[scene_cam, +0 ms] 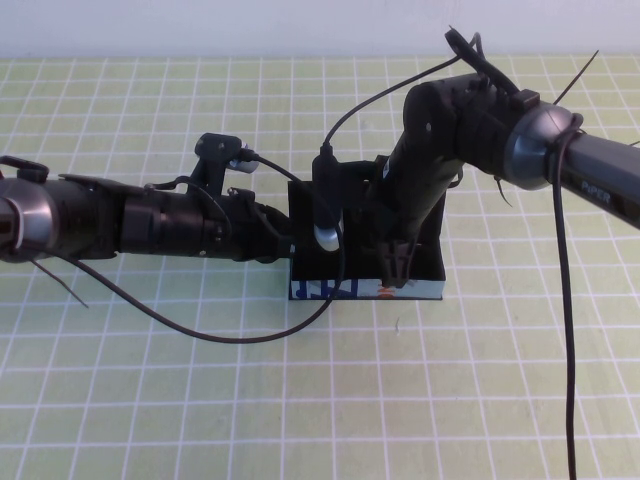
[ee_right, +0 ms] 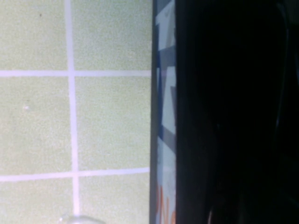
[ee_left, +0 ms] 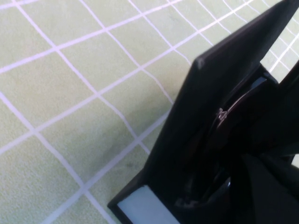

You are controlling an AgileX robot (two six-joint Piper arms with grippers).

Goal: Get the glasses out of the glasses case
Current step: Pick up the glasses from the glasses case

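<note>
Glasses case (scene_cam: 366, 285) sits open at the middle of the green gridded bench (scene_cam: 200, 400), its white printed front side nearest me. My right end effector (scene_cam: 392, 262) reaches down into its black interior just behind that front; I cannot tell whether it is open or closed. My left end effector (scene_cam: 283, 243) lies against the case's left end, its state also unclear. Glasses (ee_left: 233, 112) lie inside, by the raised lid (ee_left: 224, 60).

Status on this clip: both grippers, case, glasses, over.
Left gripper at the glasses case's left end. Right gripper reaching down inside the open case. Glasses in the case, partly visible. Nothing else in the way.
</note>
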